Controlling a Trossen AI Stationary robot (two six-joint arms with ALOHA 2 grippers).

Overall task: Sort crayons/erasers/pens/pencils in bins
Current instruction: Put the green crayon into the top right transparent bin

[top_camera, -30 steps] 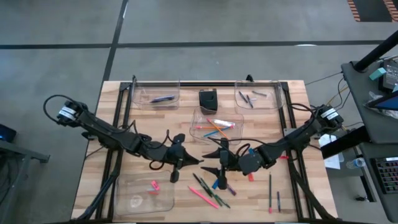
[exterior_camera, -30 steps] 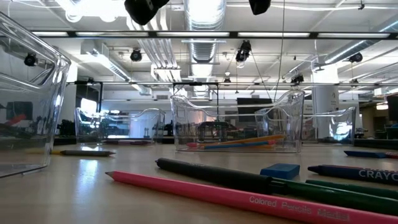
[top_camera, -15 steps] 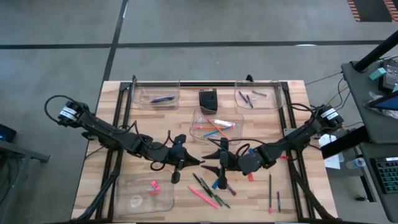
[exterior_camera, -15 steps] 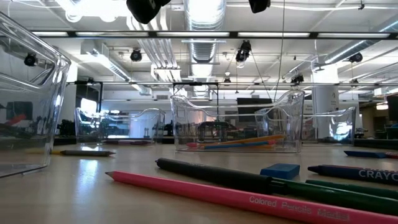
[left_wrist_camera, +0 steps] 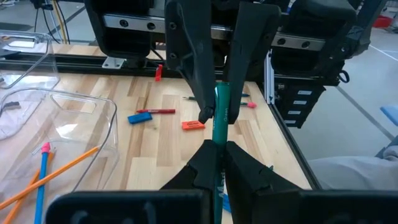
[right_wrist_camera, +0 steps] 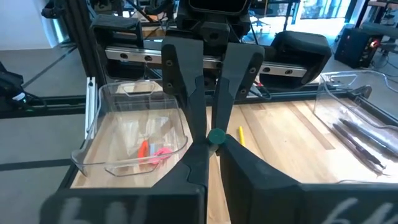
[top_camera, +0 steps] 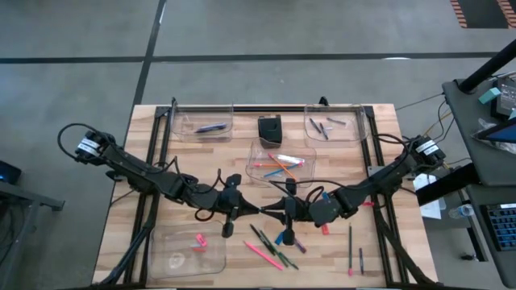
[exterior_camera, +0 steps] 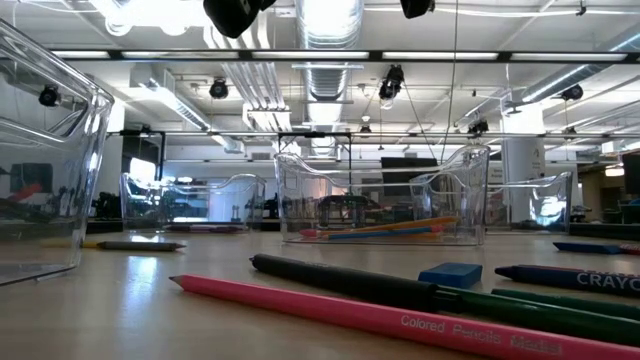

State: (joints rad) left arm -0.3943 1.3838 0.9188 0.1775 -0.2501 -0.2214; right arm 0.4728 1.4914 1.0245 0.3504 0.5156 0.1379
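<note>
Table centre | left end effector (top_camera: pixel 260 211) and right end effector (top_camera: pixel 272 211) both clamp green crayon (left_wrist_camera: pixel 220 118) | pencil bin (top_camera: pixel 260 155) near

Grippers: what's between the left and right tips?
A green crayon bridges them: the left gripper and the right gripper are both shut on it. This is clearest in the left wrist view.

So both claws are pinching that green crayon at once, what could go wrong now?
1. The left gripper and right gripper are both shut on the green crayon. If the arms pull apart before one lets go, it might bend, snap or twist loose.
2. If it slips, it would probably drop among the loose sticks on the table, not into the middle bin holding the pencils.
</note>
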